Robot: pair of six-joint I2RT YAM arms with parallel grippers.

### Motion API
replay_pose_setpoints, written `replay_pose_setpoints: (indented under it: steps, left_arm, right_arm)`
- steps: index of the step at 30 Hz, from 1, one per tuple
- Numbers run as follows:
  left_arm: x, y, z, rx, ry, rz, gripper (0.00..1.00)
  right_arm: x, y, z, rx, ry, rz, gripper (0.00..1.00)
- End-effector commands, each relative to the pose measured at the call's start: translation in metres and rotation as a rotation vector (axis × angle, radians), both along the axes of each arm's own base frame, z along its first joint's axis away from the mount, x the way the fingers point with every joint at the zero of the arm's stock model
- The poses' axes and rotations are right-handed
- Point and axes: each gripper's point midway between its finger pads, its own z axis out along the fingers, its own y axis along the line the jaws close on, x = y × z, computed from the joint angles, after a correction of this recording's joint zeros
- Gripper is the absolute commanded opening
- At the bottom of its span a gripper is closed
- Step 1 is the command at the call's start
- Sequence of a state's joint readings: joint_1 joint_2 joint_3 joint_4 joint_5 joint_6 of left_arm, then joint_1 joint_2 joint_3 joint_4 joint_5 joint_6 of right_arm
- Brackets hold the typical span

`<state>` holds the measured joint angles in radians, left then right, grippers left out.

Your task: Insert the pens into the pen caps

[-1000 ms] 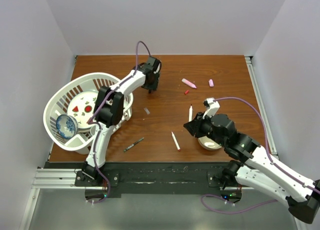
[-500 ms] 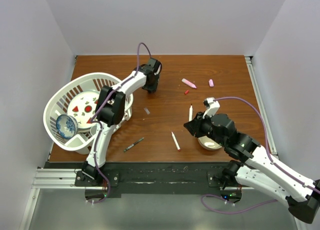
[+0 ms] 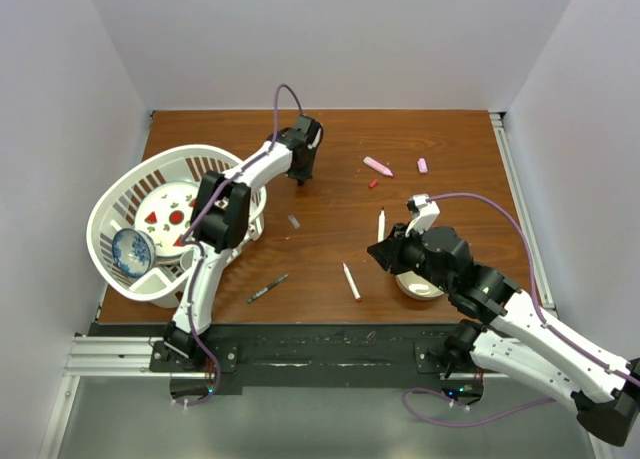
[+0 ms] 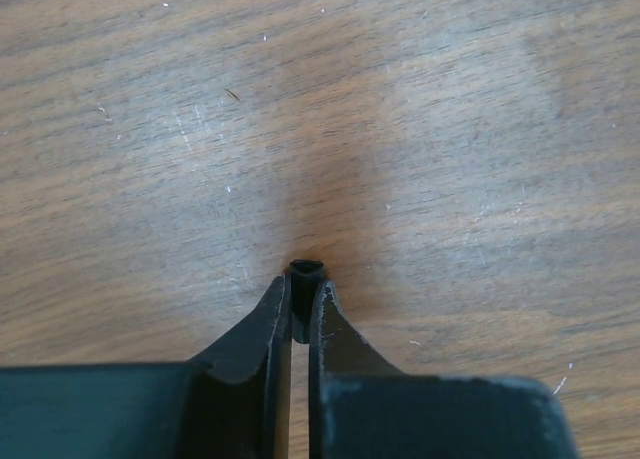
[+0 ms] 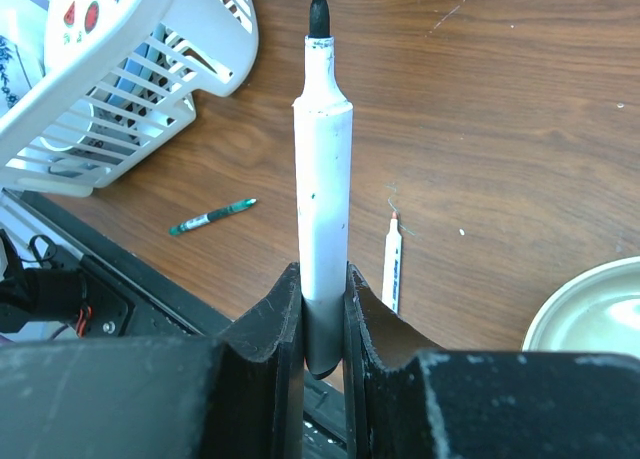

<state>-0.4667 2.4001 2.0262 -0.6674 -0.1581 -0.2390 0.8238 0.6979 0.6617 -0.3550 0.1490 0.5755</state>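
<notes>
My left gripper (image 4: 303, 285) is shut on a small black pen cap (image 4: 305, 270) held just above the wood, its open end poking out past the fingertips. From above, this gripper (image 3: 302, 177) hangs over the far middle of the table. My right gripper (image 5: 323, 279) is shut on a white pen (image 5: 322, 169) with a black tip pointing away; the pen (image 3: 381, 224) shows in the top view too. A second white pen (image 3: 351, 281), a thin dark pen (image 3: 267, 288), a pink pen (image 3: 377, 166), a red cap (image 3: 373, 183) and a pale pink cap (image 3: 422, 165) lie loose.
A white basket (image 3: 112, 201) holding dishes stands at the left, beside the left arm. A pale bowl (image 3: 420, 289) sits under the right arm near the front. A small grey piece (image 3: 294, 221) lies mid-table. White walls close in three sides.
The left gripper's jaws have closed onto the black cap at the far middle of the table. The right arm and its pen have not moved.
</notes>
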Motion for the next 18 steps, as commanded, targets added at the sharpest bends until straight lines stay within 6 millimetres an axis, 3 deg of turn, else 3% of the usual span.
replay_pose_setpoints:
  steps: [1,2,3,5,7,8,10,12,15,18]
  left_arm:
    - [-0.011,-0.006,0.000,-0.053,0.015,-0.086,0.00]
    - [-0.019,-0.006,-0.005,-0.057,0.030,-0.114,0.00]
    - [-0.021,-0.012,0.010,-0.076,0.000,-0.178,0.00]
    - [-0.032,-0.025,0.013,-0.103,-0.024,-0.279,0.00]
    - [-0.038,-0.045,0.040,-0.105,-0.118,-0.435,0.04]
    - [-0.049,-0.046,0.044,-0.089,-0.130,-0.480,0.06]
    - [-0.066,-0.058,0.044,-0.045,-0.148,-0.607,0.24]
    - [-0.074,-0.066,0.054,-0.029,-0.181,-0.687,0.32]
    - [-0.087,-0.078,0.060,-0.070,-0.184,-0.772,0.33]
    - [-0.088,-0.078,0.069,-0.079,-0.194,-0.766,0.42]
  right_arm:
    - [0.005,-0.002,0.022,0.025,-0.053,-0.019,0.00]
    - [0.005,-0.002,0.023,0.027,-0.054,-0.021,0.00]
    - [0.004,-0.002,0.022,0.027,-0.052,-0.020,0.00]
    - [0.004,-0.003,0.023,0.031,-0.055,-0.022,0.00]
    - [0.004,-0.005,0.025,0.035,-0.060,-0.030,0.00]
    - [0.004,-0.006,0.026,0.038,-0.062,-0.035,0.00]
    - [0.004,-0.008,0.028,0.038,-0.068,-0.038,0.00]
    - [0.003,-0.009,0.031,0.038,-0.071,-0.041,0.00]
    - [0.002,-0.010,0.034,0.041,-0.073,-0.041,0.00]
    - [0.000,-0.013,0.039,0.048,-0.079,-0.043,0.00]
